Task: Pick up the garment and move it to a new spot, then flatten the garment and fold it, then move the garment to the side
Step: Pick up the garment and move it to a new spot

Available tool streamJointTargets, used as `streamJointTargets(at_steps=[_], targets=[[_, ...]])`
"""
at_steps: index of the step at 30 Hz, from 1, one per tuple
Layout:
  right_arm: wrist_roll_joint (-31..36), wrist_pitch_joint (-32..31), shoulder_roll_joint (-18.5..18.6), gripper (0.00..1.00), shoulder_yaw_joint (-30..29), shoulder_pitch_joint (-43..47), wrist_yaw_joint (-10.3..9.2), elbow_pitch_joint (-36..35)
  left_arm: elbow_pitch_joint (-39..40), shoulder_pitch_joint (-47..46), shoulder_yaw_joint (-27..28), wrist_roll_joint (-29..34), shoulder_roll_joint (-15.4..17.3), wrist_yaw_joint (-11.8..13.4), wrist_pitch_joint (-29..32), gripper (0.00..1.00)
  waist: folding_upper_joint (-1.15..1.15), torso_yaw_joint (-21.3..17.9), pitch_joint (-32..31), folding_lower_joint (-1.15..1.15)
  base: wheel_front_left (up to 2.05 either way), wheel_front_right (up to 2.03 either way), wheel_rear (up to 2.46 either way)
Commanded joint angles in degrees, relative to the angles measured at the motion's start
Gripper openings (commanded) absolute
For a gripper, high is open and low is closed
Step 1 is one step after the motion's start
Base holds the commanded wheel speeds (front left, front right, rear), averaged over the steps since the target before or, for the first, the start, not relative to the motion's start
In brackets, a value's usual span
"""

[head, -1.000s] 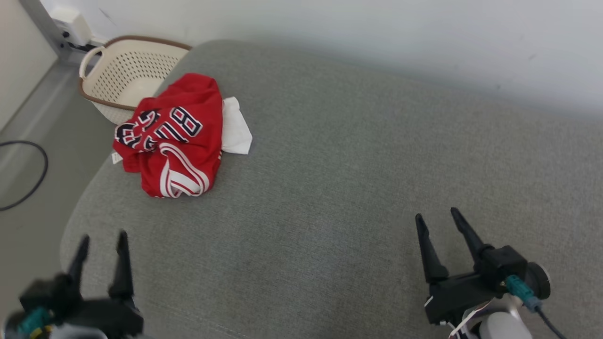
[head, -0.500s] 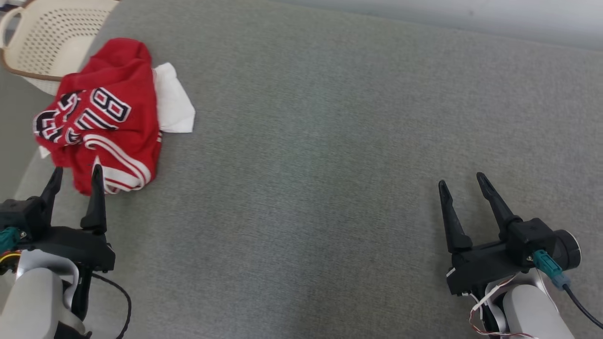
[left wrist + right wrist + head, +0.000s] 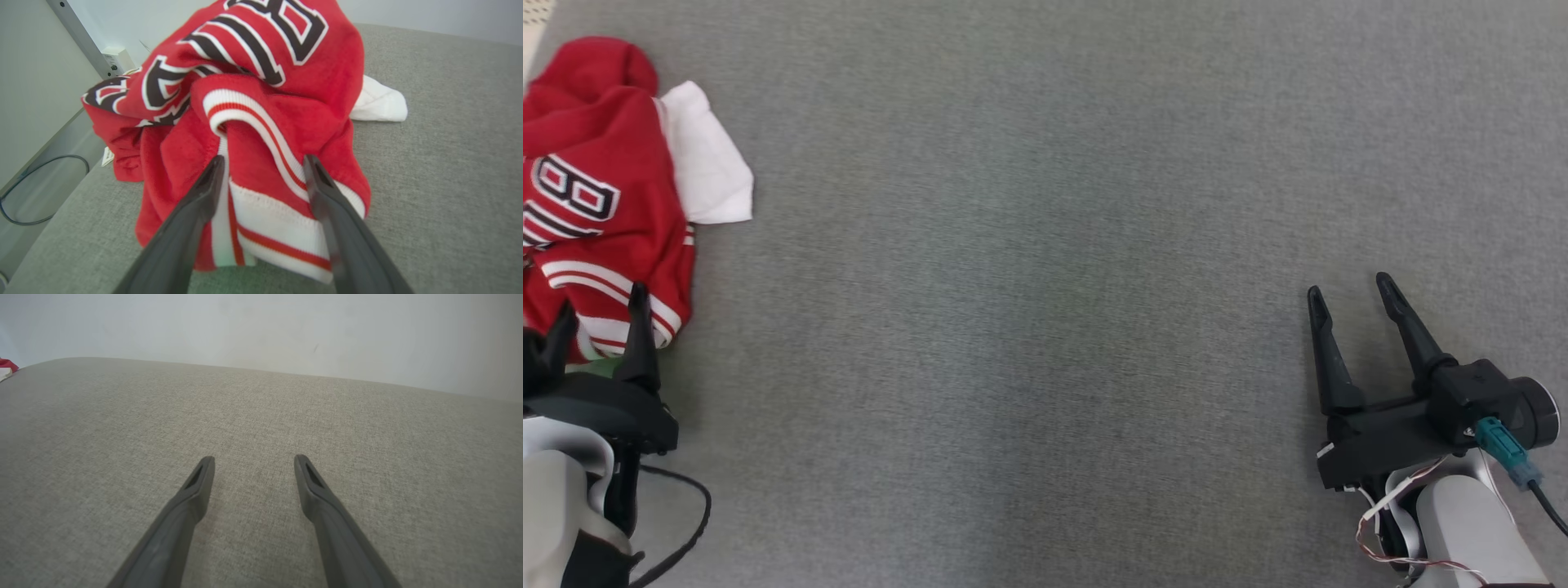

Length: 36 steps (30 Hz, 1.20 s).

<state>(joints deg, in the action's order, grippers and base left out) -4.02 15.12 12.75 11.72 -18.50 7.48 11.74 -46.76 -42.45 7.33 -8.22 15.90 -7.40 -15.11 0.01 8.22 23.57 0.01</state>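
Observation:
A crumpled red garment [image 3: 596, 212] with dark lettering, white-and-red striped trim and a white part [image 3: 707, 163] lies at the left edge of the grey cushion [image 3: 1045, 245]. In the left wrist view the garment [image 3: 253, 106] rises in a heap just beyond my fingers. My left gripper [image 3: 600, 306] is open, its fingertips at the striped hem [image 3: 269, 220] on the near side of the heap, with nothing pinched. My right gripper [image 3: 1352, 290] is open over bare fabric at the lower right, far from the garment; in its own wrist view the gripper [image 3: 253, 459] has nothing between its fingers.
Left of the cushion, the left wrist view shows a floor with a black cable [image 3: 41, 192], a wall socket [image 3: 118, 59] and a grey post [image 3: 77, 32]. A pale wall [image 3: 261, 330] runs behind the cushion's far edge.
The camera has tilted down and to the right, so the garment has slid to the picture's left edge and the basket has almost left it. My left gripper has closed in on the garment's hem.

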Motion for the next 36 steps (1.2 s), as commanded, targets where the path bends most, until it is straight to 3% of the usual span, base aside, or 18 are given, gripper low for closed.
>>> streamJointTargets(at_steps=[1, 5, 6, 7, 8, 19, 25, 30, 36], targets=[[-0.3, 0.0, 0.1, 1.00, -0.2, -0.4, 0.03, 0.0, -0.7, -0.5, 0.4, -0.4, -0.1, 0.1, -0.1, 1.00, -0.01, -1.3, 1.3, -0.01, 0.00, 0.00, 0.00], [-0.7, 0.0, -0.1, 1.00, -0.4, -0.4, 0.03, 0.2, -2.9, -0.6, 1.2, -1.2, -1.0, 0.2, 0.0, 1.00, -0.01, -2.1, 1.5, -0.01, 0.00, 0.00, 0.00], [-0.7, 0.0, -0.2, 1.00, -0.6, -0.3, 0.03, 0.1, -3.1, -0.7, 1.1, -1.3, -1.3, 0.2, 0.0, 0.84, -0.01, -2.3, 1.5, -0.01, 0.00, 0.00, 0.00], [-0.5, 0.0, -0.4, 1.00, -0.6, -0.4, 0.03, 0.1, -2.9, -0.7, 0.8, -1.5, -1.7, 0.1, 0.0, 0.20, -0.01, -2.5, 1.4, -0.01, 0.00, 0.00, 0.00], [-0.6, 0.0, -0.6, 1.00, -0.7, -0.5, 0.03, 0.0, -2.3, -0.7, 0.4, -1.8, -2.4, 0.0, 0.0, 0.00, -0.01, -2.7, 1.2, -0.01, 0.00, 0.00, 0.00], [-1.6, 0.0, -3.5, 1.00, -0.4, -0.7, 0.03, 0.8, 14.4, 1.8, -11.0, -4.1, -7.4, 0.0, -0.1, 0.00, -0.01, -3.5, -1.9, -0.01, 0.00, 0.00, 0.00], [-2.4, 0.0, -5.0, 1.00, -0.6, -0.6, 0.03, 1.2, 20.4, 0.6, -20.1, -7.1, -10.7, 0.0, -0.1, 0.00, -0.01, -6.3, -3.6, -0.01, 0.00, 0.00, 0.00], [-2.7, 0.0, -6.0, 1.00, -0.7, -0.2, 0.03, 1.4, 20.0, -1.5, -25.1, -9.0, -12.0, 0.0, -0.1, 0.00, -0.01, -9.1, -4.2, -0.01, 0.00, 0.00, 0.00], [-3.2, 0.0, -7.5, 1.00, -0.5, -0.1, 0.03, 1.6, 17.9, -5.6, -31.4, -11.1, -12.9, 0.0, -0.1, 0.00, -0.01, -15.4, -4.8, -0.01, 0.00, 0.00, 0.00]])
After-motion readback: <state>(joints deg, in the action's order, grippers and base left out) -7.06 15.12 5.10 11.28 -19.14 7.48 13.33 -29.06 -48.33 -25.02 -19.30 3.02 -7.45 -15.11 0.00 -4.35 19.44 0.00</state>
